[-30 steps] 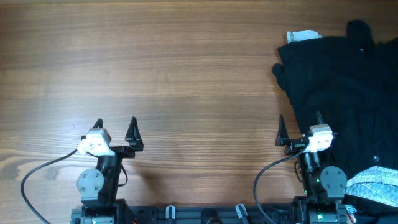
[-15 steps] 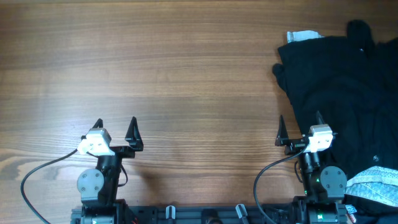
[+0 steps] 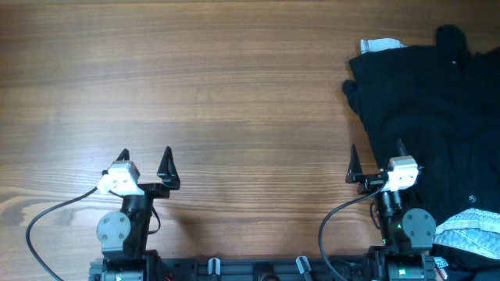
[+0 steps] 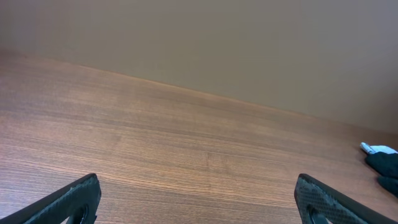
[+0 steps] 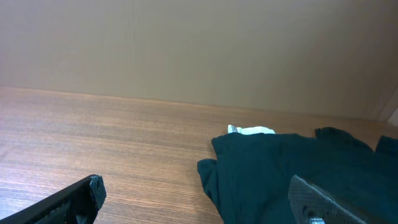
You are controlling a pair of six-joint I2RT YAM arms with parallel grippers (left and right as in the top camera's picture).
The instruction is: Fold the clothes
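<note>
So far nothing has moved: both arms are parked and folding has not begun.

At the near edge, the left gripper [image 3: 144, 154] and right gripper [image 3: 376, 148] sit exactly as they did a second ago, jaws spread wide and holding nothing. A pale patterned garment [image 3: 469, 232] lies at the near right corner. The black clothes [image 3: 430, 109] lie beyond it in a crumpled, untouched heap on the right of the table [image 3: 234, 78]. A white scrap [image 3: 380, 45] peeks out at the heap's far edge. The first grasp is probably still to come.
</note>
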